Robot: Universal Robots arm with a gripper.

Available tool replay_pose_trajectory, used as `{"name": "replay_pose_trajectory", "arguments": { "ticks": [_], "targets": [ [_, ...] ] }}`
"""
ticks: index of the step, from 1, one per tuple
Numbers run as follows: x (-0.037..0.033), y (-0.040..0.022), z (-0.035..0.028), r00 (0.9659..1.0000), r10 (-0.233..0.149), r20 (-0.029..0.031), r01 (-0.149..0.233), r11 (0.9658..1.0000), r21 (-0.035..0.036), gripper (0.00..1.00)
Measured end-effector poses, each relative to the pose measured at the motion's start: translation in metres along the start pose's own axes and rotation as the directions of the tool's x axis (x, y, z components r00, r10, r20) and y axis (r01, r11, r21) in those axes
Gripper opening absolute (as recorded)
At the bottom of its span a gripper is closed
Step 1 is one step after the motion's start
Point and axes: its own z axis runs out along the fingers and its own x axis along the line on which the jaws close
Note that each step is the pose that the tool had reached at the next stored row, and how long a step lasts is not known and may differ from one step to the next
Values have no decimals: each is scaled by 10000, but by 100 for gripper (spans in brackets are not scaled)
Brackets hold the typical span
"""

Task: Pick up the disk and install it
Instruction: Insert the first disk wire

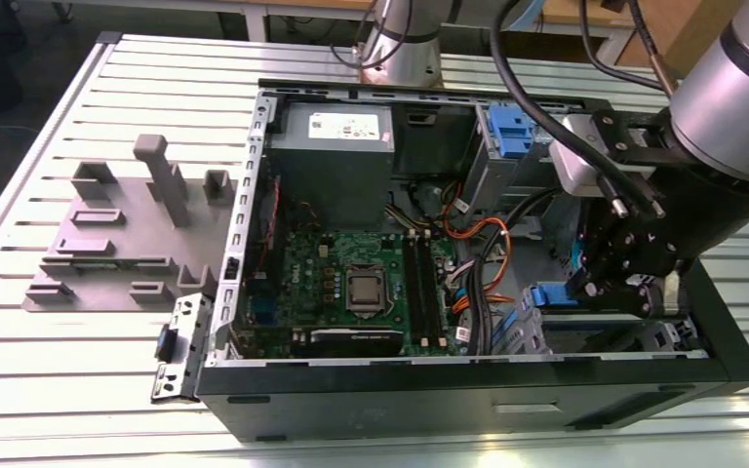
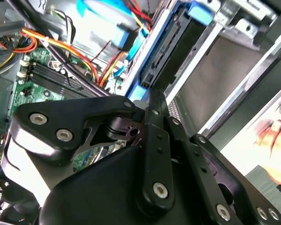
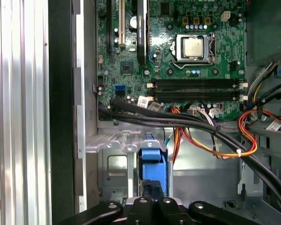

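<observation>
My claw (image 3: 152, 188) looks shut with nothing held, its tips against the end of the disk (image 3: 152, 161); the disk stands on edge, in the drive bay in the corner of the PC case (image 1: 479, 375). Case lies open on a slatted metal table (image 1: 62, 390), w/ a grey fixture (image 1: 101, 244) beside it. A person's hand (image 2: 276, 136) is nearby.

the motherboard (image 3: 178, 70) is green, its cables (image 3: 225, 151) orange, red and yellow. the disk (image 3: 153, 161) has blue rails; the gripper (image 3: 153, 197) is black.
</observation>
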Motion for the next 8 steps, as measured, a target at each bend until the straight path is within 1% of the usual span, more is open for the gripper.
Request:
{"name": "replay_pose_trajectory", "arguments": {
  "ticks": [5, 8],
  "targets": [
    [-3, -90, 1, 10000, 1, 0, -1, 10000, -2, 11],
    [-4, -98, 2, 10000, 2, 1, -2, 10000, -2, 11]
  ]
}}
